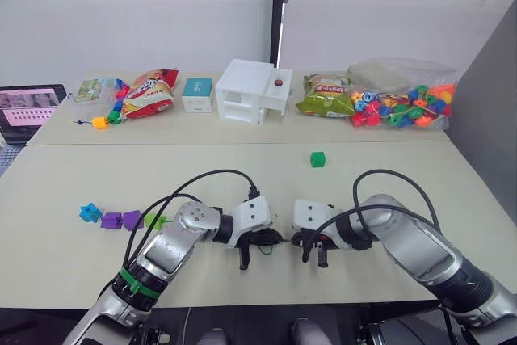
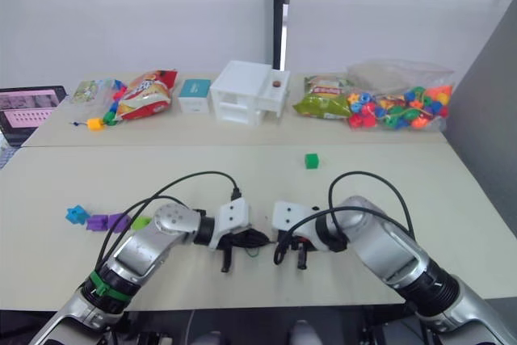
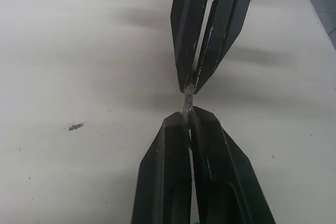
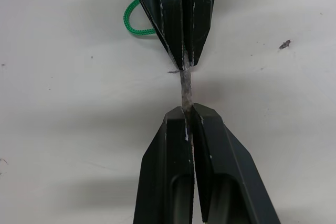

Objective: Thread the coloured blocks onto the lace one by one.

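I have both grippers, left (image 3: 188,124) and right (image 4: 188,116), with jaws clamped on the lace (image 4: 185,85) tip, tip-to-tip above the worktop (image 1: 363,183) (axis along both). Nearest green block (image 1: 318,159) lies beyond, right arm's side.

I can read no text anywhere. The red-and-orange snack bag (image 1: 150,91), green snack bag (image 1: 324,96) and small teal-and-white box (image 1: 197,94) carry print too small to read.

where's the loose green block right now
In the left eye view, the green block sits alone on the front table, toward the robot's right, beyond the right gripper and before the snack bag.
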